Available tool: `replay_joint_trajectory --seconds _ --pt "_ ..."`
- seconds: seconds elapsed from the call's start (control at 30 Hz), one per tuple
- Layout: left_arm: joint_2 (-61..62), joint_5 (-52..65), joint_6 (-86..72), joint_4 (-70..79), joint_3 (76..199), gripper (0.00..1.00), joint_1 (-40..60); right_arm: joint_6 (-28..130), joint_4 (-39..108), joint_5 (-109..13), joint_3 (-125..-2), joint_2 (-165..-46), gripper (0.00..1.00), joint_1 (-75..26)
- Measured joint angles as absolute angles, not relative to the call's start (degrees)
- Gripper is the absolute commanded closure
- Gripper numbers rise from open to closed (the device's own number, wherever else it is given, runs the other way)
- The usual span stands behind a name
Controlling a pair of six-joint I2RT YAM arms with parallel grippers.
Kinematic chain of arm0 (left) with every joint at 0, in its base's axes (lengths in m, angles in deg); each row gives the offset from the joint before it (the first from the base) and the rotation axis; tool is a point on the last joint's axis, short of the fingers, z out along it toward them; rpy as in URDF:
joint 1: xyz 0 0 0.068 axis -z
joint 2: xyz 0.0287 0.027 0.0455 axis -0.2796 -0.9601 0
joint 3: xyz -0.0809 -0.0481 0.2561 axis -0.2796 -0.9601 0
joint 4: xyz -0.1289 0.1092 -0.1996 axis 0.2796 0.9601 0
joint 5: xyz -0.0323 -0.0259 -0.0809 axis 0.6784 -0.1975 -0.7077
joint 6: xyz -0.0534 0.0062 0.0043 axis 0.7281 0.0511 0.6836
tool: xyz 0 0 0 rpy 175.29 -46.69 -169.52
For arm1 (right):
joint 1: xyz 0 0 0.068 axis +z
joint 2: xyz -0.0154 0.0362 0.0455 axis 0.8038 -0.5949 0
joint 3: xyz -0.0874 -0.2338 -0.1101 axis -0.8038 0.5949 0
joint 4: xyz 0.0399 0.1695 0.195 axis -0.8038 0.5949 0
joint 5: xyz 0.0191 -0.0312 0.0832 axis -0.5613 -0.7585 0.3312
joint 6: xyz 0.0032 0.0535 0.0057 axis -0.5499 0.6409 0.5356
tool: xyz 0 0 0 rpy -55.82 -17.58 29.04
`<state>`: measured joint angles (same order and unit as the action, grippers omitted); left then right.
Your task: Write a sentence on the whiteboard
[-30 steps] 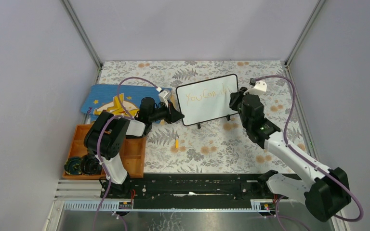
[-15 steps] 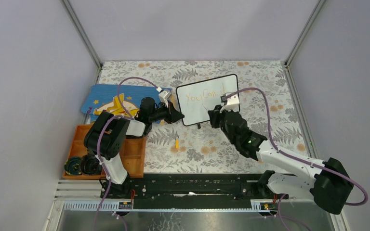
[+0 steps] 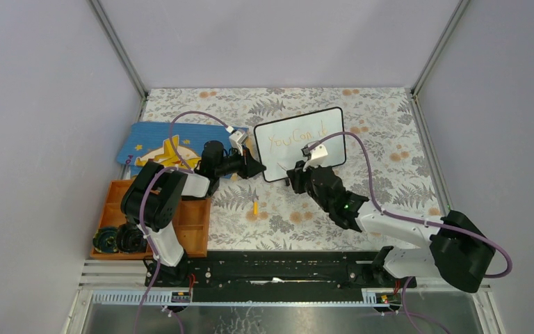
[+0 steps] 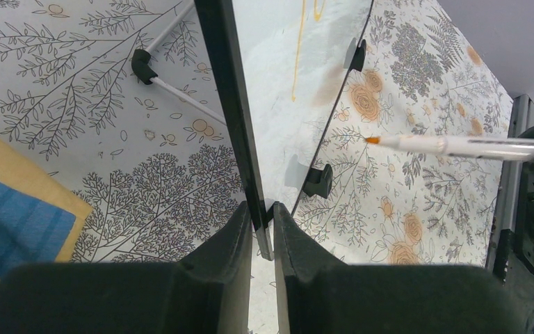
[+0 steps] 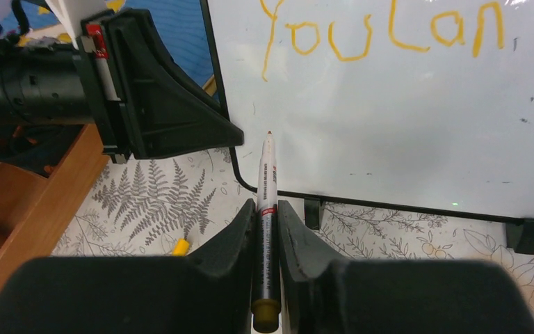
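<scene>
The whiteboard (image 3: pixel 299 156) stands upright on its black feet at the middle of the table. Orange words reading "You Can d" (image 3: pixel 295 137) run along its top; "You Can" (image 5: pixel 382 31) shows in the right wrist view. My left gripper (image 3: pixel 256 167) (image 4: pixel 262 209) is shut on the whiteboard (image 4: pixel 278 83) at its lower left edge. My right gripper (image 3: pixel 297 174) (image 5: pixel 267 205) is shut on a white marker (image 5: pixel 267 174). The marker's orange tip points at the whiteboard's (image 5: pixel 403 125) lower left part. In the left wrist view the marker (image 4: pixel 459 145) stands a little off the surface.
A yellow marker cap (image 3: pixel 255 207) (image 5: pixel 179 245) lies on the floral cloth in front of the board. A blue star-patterned book (image 3: pixel 160 146) lies behind the left arm. An orange tray (image 3: pixel 195 219) with dark items (image 3: pixel 118 239) sits at near left.
My right arm has swung left and down, from the board's right end to its lower left part, carrying the marker. The left gripper and the board have stayed put.
</scene>
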<state>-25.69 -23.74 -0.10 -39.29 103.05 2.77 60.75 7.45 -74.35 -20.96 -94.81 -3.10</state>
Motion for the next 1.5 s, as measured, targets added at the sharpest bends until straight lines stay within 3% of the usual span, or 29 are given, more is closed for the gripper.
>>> replay_joint_trajectory --seconds 1.5 --pt "-25.7 -23.6 -0.2 -39.2 103.1 0.8 2.9 61.8 5.4 -78.5 -24.3 -104.6 1.0 -2.9"
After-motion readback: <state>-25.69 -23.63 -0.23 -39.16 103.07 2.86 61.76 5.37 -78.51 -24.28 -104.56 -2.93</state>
